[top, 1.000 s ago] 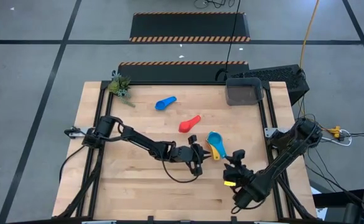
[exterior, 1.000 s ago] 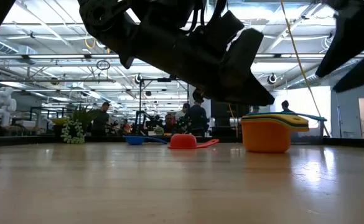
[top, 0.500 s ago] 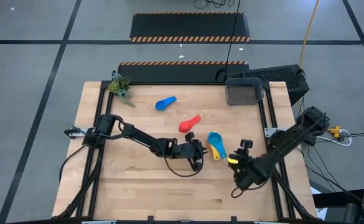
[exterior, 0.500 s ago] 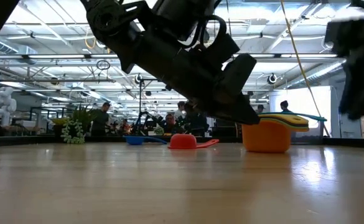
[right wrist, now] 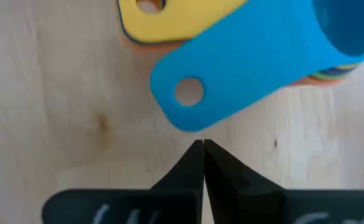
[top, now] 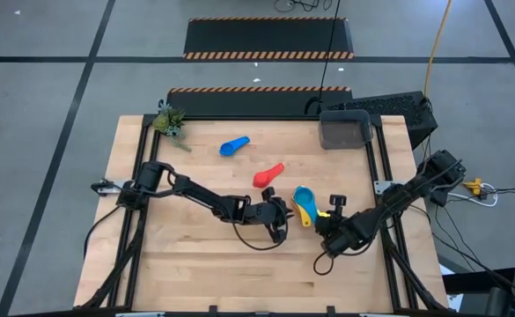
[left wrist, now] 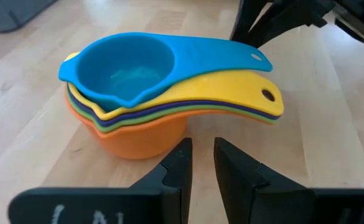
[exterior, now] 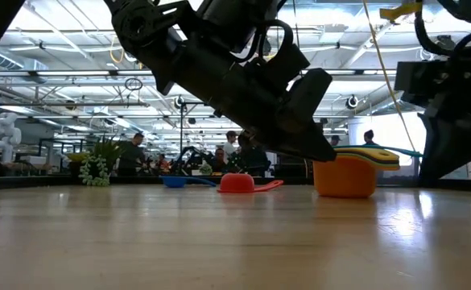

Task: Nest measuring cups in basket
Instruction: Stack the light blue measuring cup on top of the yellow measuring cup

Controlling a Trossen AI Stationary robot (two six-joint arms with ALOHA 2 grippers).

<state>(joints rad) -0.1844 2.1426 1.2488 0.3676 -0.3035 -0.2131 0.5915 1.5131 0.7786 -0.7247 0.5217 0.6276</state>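
Several measuring cups sit nested in a stack [top: 303,204] on the table's right half: light blue [left wrist: 129,62] on top, then yellow, navy and green, with orange [left wrist: 141,138] at the bottom standing on the wood. A blue cup [top: 234,145] and a red cup [top: 268,174] lie apart, farther back. The basket [top: 345,132] stands at the far right. My left gripper [left wrist: 200,163] stands low at the stack's left side, its fingers a narrow gap apart with nothing between them. My right gripper [right wrist: 203,148] is shut, just short of the light blue handle's holed end [right wrist: 188,93]. My left gripper's fingertips [left wrist: 182,149] stand right at the orange cup's wall, slanting down from the table's left. I cannot tell whether they touch it.
A black keyboard [top: 389,106] lies beyond the basket at the far right corner. A small green plant [top: 169,121] stands at the far left corner. Bare wood lies along the near edge and on the left half.
My right gripper has gone toward the far edge and left toward the cup stack, sinking lower and turning as it went. My left gripper has tipped down a little beside the stack. The cups have kept still.
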